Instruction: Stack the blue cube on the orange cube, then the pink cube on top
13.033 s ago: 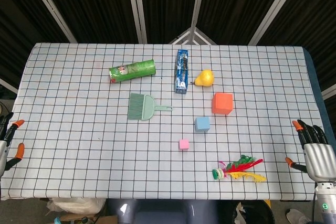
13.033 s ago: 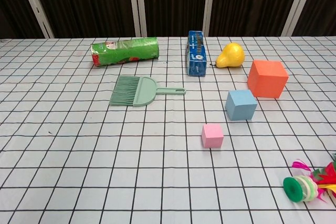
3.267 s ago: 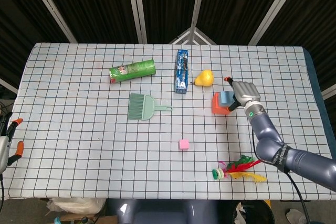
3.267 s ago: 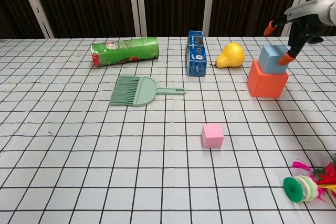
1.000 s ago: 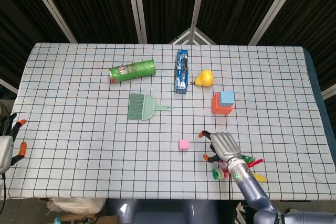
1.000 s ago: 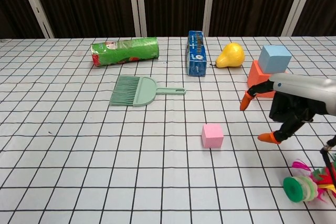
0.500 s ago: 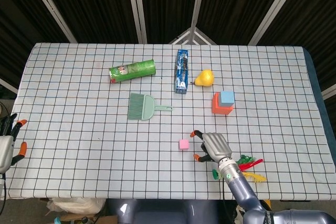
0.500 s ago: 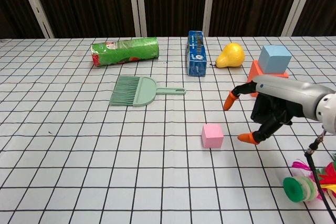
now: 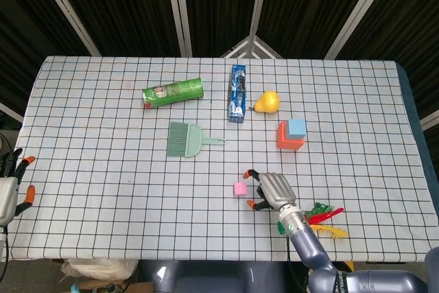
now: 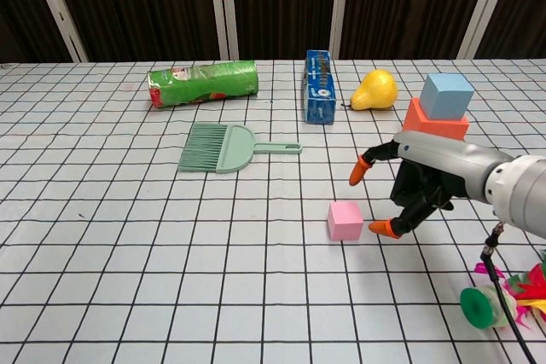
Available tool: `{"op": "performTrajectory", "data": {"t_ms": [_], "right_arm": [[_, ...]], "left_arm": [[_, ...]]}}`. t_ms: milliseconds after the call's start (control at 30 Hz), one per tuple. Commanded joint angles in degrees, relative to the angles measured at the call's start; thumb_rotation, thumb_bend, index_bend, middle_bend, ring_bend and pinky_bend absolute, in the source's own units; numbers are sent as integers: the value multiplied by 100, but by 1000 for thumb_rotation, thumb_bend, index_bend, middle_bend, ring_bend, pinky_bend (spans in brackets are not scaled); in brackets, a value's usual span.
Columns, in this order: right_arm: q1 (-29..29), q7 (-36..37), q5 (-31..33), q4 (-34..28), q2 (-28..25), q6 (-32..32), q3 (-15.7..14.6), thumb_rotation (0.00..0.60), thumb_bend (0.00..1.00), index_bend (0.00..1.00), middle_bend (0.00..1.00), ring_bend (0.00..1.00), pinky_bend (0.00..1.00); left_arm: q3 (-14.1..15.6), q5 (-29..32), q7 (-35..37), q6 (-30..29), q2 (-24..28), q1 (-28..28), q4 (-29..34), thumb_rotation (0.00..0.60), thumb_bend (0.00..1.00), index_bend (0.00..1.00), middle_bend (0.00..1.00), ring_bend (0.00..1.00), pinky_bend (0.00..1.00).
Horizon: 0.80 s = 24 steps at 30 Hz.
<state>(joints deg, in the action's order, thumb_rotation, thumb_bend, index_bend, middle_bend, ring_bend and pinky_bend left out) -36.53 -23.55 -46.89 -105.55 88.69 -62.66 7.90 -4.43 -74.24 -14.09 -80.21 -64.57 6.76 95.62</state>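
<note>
Checkered table (image 9: pixel 103 135): shuttlecock (image 9: pixel 317 216) behind right hand (image 9: pixel 273 190); dustpan (image 9: pixel 186 139) well apart.

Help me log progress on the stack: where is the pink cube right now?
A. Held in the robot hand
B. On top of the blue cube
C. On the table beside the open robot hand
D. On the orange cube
C: the pink cube sits on the table, with the right robot hand open just beside it, not gripping it.
</note>
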Motion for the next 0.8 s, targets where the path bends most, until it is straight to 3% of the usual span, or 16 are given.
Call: {"op": "performTrajectory", "data": {"t_ms": [33, 800], "right_arm": [[-10, 32, -41, 67, 34, 28, 0, 600, 340, 319, 1000, 1000, 851], [-174, 14, 107, 410, 363, 199, 87, 600, 348, 319, 1000, 1000, 851]], "left_arm": [[0, -1, 0, -10, 1, -3, 5, 600, 536, 164, 22, 0, 0], [2, -15, 96, -32, 41, -15, -5, 600, 536, 164, 22, 0, 0]]}}
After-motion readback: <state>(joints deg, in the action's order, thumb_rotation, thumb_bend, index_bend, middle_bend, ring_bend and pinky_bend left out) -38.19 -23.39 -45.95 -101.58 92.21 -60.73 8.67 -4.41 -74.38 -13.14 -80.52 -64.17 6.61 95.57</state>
